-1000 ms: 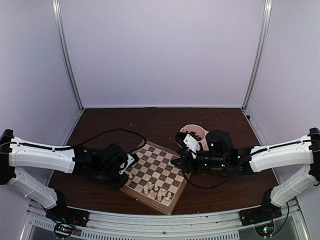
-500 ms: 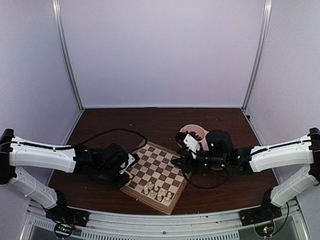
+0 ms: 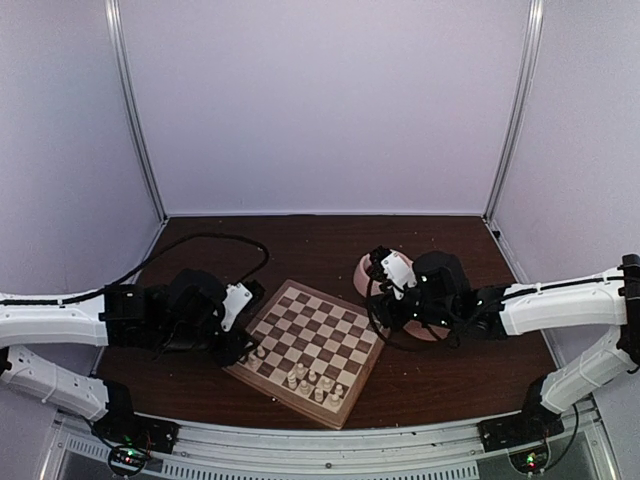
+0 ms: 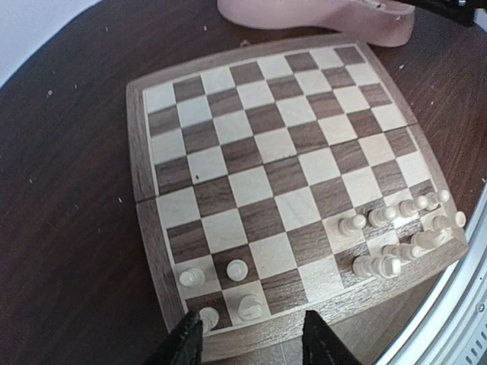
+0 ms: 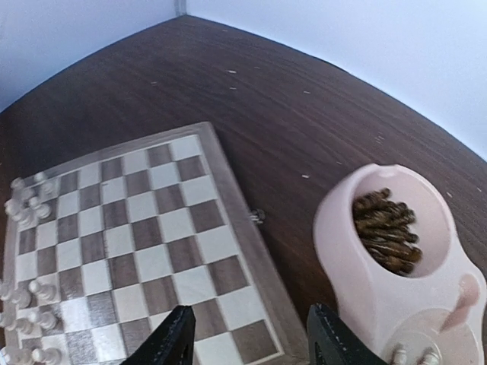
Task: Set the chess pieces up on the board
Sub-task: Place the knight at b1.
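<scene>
The board (image 3: 322, 325) lies tilted in the middle of the dark table. A cluster of cream chess pieces (image 3: 314, 382) stands at its near corner, and several more (image 4: 237, 268) stand at its left corner. My left gripper (image 4: 251, 346) hovers open just off that left corner, with one cream piece (image 4: 250, 306) right in front of its fingertips and nothing between them. My right gripper (image 5: 255, 342) is open and empty over the board's right edge (image 5: 262, 251), beside the pink bowl (image 5: 358, 289).
The pink bowl's far compartment holds a heap of dark brown pieces (image 5: 386, 230). A few cream pieces (image 5: 397, 356) show in its near compartment. A small metal latch (image 5: 259, 216) sticks out of the board's edge. Enclosure walls surround the table.
My left gripper has opened and its arm has lifted it, leaving a cream piece on the board's left corner. My right arm has pulled back from the board toward the bowl.
</scene>
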Robot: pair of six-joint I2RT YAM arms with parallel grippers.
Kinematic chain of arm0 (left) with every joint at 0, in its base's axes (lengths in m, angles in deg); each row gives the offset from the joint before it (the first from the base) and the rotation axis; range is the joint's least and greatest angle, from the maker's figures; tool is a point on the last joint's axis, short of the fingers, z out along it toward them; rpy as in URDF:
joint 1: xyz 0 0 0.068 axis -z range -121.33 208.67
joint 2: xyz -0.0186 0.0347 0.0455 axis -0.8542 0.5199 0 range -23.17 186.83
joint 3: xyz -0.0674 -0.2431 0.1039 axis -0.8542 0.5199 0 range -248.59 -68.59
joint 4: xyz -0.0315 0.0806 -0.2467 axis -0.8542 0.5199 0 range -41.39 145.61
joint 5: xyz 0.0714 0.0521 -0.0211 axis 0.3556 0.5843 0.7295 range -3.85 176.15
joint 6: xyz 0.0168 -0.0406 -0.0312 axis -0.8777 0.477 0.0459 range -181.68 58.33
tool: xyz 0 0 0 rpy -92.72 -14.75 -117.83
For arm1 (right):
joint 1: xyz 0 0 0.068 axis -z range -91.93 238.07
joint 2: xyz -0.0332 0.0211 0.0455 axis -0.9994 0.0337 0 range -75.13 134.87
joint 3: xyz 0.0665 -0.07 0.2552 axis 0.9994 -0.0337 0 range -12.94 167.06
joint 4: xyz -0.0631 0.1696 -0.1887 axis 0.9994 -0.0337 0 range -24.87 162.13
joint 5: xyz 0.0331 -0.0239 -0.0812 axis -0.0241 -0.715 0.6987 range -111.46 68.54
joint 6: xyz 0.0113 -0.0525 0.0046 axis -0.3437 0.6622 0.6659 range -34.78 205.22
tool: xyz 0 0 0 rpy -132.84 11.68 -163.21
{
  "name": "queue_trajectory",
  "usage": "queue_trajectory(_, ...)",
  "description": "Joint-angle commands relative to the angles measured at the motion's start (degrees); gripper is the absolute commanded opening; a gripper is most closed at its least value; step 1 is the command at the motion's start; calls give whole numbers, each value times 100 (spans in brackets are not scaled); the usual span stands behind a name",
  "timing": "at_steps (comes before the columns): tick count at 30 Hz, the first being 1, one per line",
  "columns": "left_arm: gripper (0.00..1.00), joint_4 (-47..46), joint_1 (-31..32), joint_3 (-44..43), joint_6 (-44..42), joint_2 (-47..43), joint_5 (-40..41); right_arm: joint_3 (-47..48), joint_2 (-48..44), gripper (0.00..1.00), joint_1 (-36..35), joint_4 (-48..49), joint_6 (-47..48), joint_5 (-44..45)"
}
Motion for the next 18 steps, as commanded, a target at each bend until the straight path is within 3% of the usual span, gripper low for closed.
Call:
queue_trajectory(1, 52, -423, 25, -447, -4, -334, 319, 280, 38, 53, 463, -805, -919, 1111)
queue_trajectory(4, 61, -653, -36, -724, -49, -240, 962, 284, 114, 52, 895, -1021, -1380, 1172)
queue_trajectory(12, 64, -2452, -342, 49, -576, 5, 1408, 416, 342, 50, 1316, -1476, -1907, 1336)
queue_trajectory(18, 65, -2309, -344, 463, -696, -238, 1844, 563, 560, 46, 1432, -1936, -2525, 1919)
